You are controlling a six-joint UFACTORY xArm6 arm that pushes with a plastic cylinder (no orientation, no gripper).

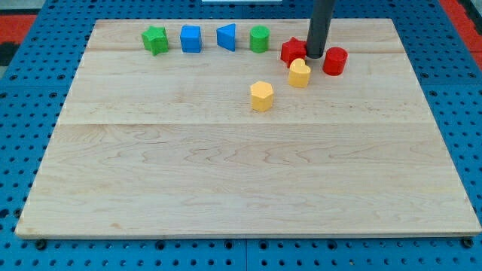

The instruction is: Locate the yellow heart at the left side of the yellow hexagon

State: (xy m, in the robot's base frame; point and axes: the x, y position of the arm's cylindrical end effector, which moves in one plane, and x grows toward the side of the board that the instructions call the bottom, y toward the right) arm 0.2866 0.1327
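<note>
A straight, smooth, dark grey cylindrical rod; plain matte surface; blunt round tip (pixel 315 56)

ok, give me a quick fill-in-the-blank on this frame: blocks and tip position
1. The yellow heart lies to the view's ____ of the yellow hexagon.
2. My tip sits between two ____ blocks.
3. The row at the view's top holds two green blocks and two ____ ones.
4. The block nearest the view's bottom is the yellow ____.

Missing words: right; red; blue; hexagon

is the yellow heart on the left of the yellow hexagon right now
No, the yellow heart sits up and to the view's right of the yellow hexagon.
</note>
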